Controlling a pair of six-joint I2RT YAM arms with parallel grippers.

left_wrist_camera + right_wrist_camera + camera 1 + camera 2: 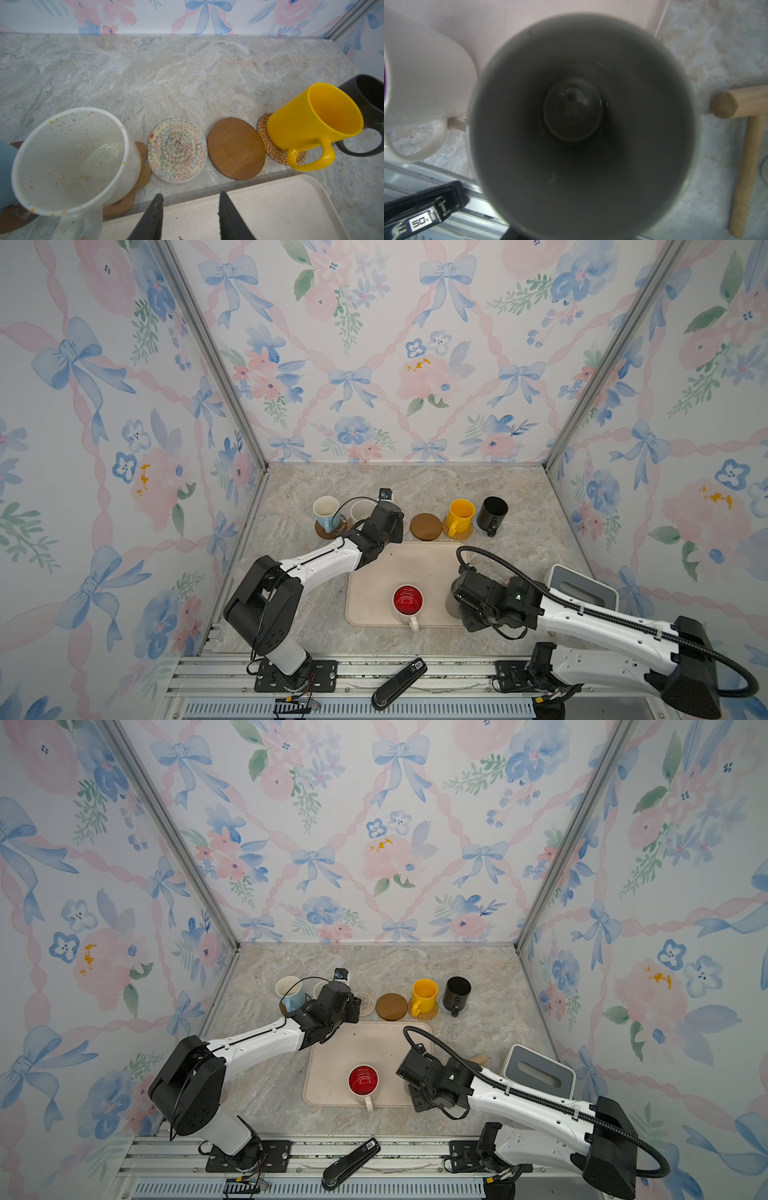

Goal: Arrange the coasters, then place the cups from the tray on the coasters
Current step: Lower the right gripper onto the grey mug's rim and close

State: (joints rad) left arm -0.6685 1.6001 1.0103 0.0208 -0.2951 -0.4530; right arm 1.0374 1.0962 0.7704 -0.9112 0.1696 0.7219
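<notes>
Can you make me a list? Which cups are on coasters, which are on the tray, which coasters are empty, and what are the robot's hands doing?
Cups on coasters: light blue mug, speckled mug, yellow mug, black mug
Cups on tray: red-inside mug, grey mug
Empty coasters: cream woven coaster, wooden disc
Left end effector: open, empty
Right end effector: over grey mug, grip unclear

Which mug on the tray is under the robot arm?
The grey mug, at the right edge of the tray: the right arm covers it, while the red-lined white mug stands uncovered.
</notes>
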